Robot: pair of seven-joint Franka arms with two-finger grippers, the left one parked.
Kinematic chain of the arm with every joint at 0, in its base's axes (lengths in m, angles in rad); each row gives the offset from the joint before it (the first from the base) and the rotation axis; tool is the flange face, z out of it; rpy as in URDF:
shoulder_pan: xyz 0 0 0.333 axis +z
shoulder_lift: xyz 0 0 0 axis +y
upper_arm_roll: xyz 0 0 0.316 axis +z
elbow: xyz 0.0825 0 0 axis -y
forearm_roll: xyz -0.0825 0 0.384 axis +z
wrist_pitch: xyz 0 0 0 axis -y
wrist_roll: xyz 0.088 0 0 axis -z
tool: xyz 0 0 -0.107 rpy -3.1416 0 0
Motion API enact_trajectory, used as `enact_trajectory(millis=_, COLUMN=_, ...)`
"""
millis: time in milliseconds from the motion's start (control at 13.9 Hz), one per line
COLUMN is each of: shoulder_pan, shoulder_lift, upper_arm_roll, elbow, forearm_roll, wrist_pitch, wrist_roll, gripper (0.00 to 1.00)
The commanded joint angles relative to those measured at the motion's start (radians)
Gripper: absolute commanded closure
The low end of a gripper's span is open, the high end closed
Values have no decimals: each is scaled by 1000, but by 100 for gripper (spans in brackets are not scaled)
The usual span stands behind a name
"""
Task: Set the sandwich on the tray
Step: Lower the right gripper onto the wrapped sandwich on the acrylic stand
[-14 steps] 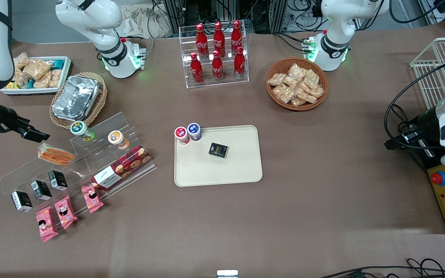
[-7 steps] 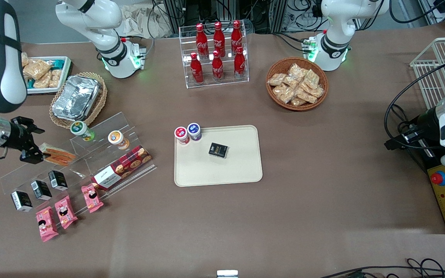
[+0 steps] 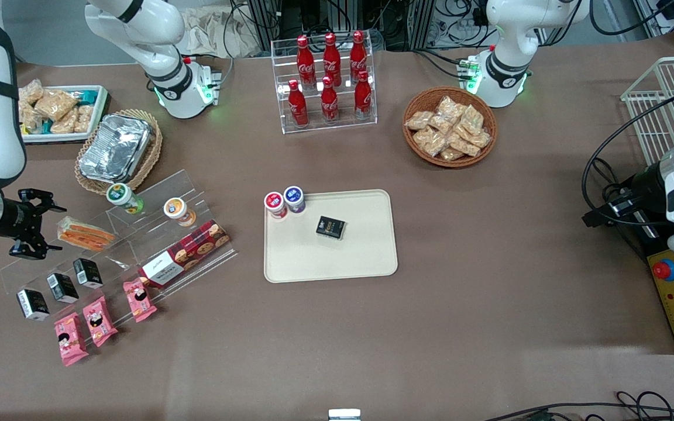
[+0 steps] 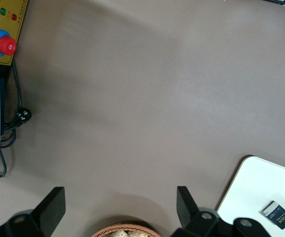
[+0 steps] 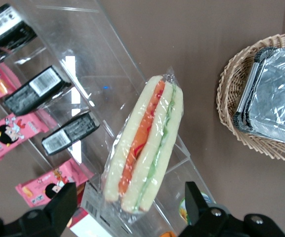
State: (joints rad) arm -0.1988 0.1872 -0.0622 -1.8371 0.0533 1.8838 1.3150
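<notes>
Front view, mid-left edge of the frame: the right arm's gripper (image 3: 35, 225) hangs just beside the sandwich (image 3: 85, 233), at the working arm's end of the table. Fingers are spread apart, holding nothing; the two black fingers (image 3: 44, 203) bracket open air, with the sandwich lying just off their tips, toward frame centre.

Sandwich rests on the upper step of the clear acrylic display stand (image 3: 138, 234), not touched by the gripper. Its long axis runs roughly level across the front frame, tilting slightly down toward the centre.

Right wrist view: the sandwich (image 5: 144, 143) shows edge-on, orange-red and green filling as stripes between the white bread slices, and the wrap is intact. The gripper (image 5: 127, 210) shows as two spread fingers (image 5: 58, 207), one on each side of the wedge's nearer end. Judgement: the opening is already across the short width of the wedge, so the approach turns on advancing along the line to the sandwich rather than turning the wrist.

Farther along, frame centre: the beige tray (image 3: 366, 257), well apart from the sandwich, already carrying a small black box (image 3: 330, 227) and two round-lidded cups (image 3: 284, 202) at one corner. Bare surface remains.
</notes>
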Motion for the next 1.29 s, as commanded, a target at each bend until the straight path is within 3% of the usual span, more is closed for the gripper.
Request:
enact_trajectory(millis=0, shoulder_pan=-1, shoulder_lift=9, upper_arm_roll=4, elbow=-7, forearm_roll=17, wrist_pitch=20, wrist_roll=40, gripper=6)
enact_trajectory(millis=503, shoulder_pan=-14, shoulder_lift=23, upper_arm_roll=4, elbow=-48, forearm_roll=19, wrist_pitch=75, wrist_roll=40, gripper=7)
enact_trajectory(millis=719, shoulder_pan=-22, shoulder_lift=26, upper_arm_roll=5, elbow=-51, forearm_roll=48, wrist_pitch=86, wrist_roll=38, gripper=28)
enact_trajectory(millis=863, shoulder_pan=-22, shoulder_lift=26, upper_arm_roll=5, elbow=-51, forearm_roll=51, wrist_pitch=90, wrist_roll=33, gripper=31)
enact_trajectory(millis=1007, shoulder_pan=-22, shoulder_lift=26, upper_arm_roll=5, elbow=-51, forearm_roll=51, wrist_pitch=90, wrist_roll=32, gripper=51)
enact_trajectory(millis=1222, shoulder_pan=-22, shoulder_lift=20, upper_arm_roll=5, elbow=-41, forearm_roll=51, wrist_pitch=89, wrist_roll=23, gripper=54)
